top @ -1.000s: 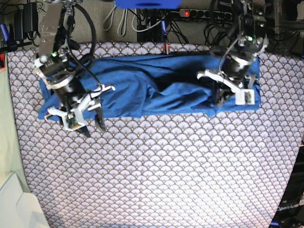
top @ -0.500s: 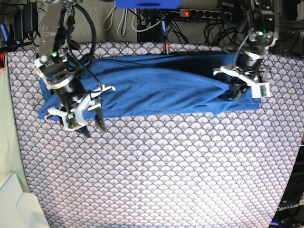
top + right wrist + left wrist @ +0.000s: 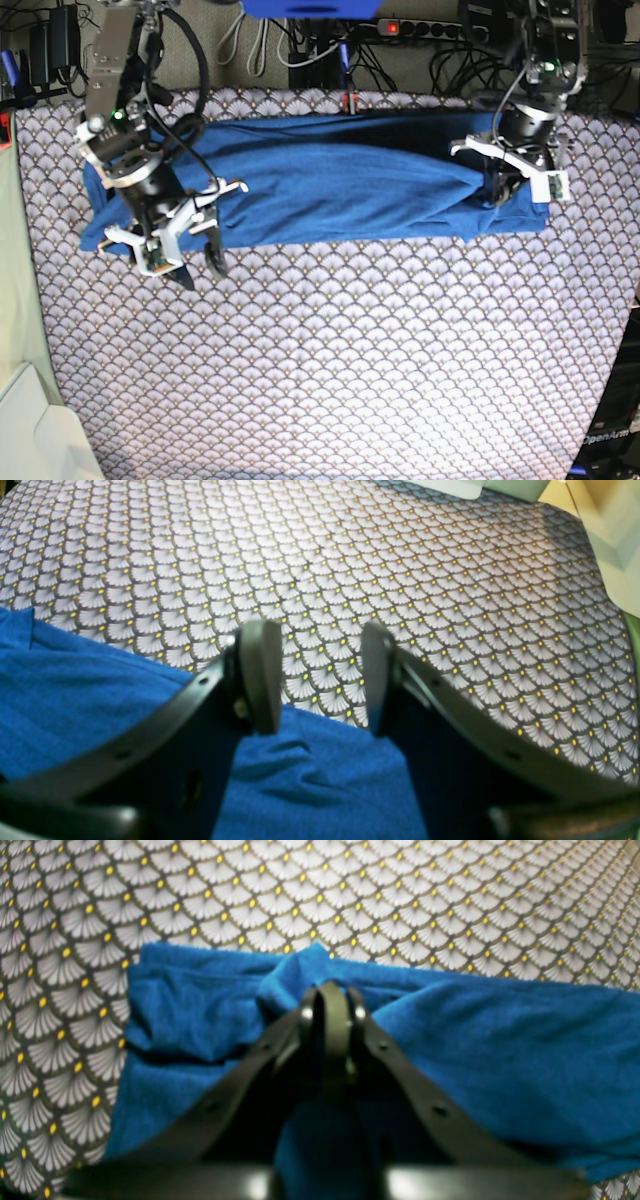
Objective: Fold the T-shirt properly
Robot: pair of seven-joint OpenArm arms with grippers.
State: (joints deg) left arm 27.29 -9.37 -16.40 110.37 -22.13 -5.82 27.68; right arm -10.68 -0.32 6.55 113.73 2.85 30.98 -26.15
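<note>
1. Count first: you have one T-shirt (image 3: 330, 190), two grippers, and one scallop-patterned tablecloth (image 3: 380, 370) covering the whole table.
2. Nearest you in the base view lies the bare cloth; a pale box corner (image 3: 30, 435) sits at its lower left edge.
3. Your right gripper (image 3: 198, 262), on the base view's left, hangs at the T-shirt's near edge. Its jaws stand spread apart with nothing between them; in the right wrist view its fingers (image 3: 260, 675) frame only patterned cloth, with blue fabric (image 3: 100, 700) below and to the side.
4. The T-shirt lies as one long blue band across the far part of the table. Its long axis runs left to right in the base view, one end under the right arm and the other end reaching past the left gripper.
5. Your left gripper (image 3: 505, 190), on the base view's right, has its jaws pressed together, pinching a raised fold of the T-shirt (image 3: 500, 1050) near that end. In the left wrist view the fingertips (image 3: 332, 1000) meet right at a bunched peak of fabric.
6. Farthest back, beyond the table edge, you see a power strip (image 3: 410, 28) and a tangle of cables (image 3: 300, 45).
</note>
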